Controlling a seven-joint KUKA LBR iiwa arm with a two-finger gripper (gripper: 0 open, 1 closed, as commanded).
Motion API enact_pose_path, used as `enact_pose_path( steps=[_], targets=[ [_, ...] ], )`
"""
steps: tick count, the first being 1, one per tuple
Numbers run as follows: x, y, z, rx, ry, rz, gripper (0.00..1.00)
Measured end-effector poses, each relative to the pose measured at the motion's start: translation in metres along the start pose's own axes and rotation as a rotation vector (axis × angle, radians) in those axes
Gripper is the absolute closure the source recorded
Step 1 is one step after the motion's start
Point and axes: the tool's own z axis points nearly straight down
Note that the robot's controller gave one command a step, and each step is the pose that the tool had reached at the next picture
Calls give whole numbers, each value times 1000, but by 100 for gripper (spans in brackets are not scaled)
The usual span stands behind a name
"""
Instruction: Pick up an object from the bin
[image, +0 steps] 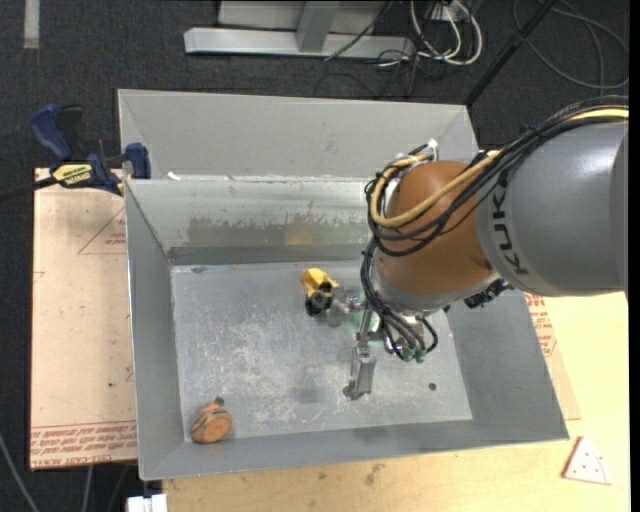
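Camera view looks down into a grey metal bin (150, 330) with sloped walls and a flat, scuffed floor that is mostly bare. The arm (560, 220) comes in over the right rim, and its orange-covered wrist hangs above the right half of the floor. The gripper (357, 388) points downward at bare metal right of centre, nearer the front wall than the back. Whether the claw stands wide or narrow cannot be told from this angle, and nothing is visible in its hold. Whether its tip meets the floor is also unclear.

Nearest to it lies a small yellow-and-black plastic piece (318, 287), up and to the left of the tip and just beside the wrist's cables, close to the foot of the back wall. Its long axis runs roughly from back to front, slightly tilted, with the yellow end toward the back wall and the black end toward the front.

A round orange-brown lump (211, 423) sits in the front-left corner, near the front wall, well apart from the gripper. Between the two things and along the left wall, the floor lies open.
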Motion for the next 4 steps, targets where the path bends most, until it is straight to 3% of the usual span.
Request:
enact_pose_path(
  steps=[1,2,3,4],
  targets=[
    [-2,0,-4,0,-7,1,0],
    [-40,23,21,-1,-13,1,0],
    [-75,21,27,0,-10,-126,0],
    [-102,-13,-8,-1,-8,-92,0]
  ],
)
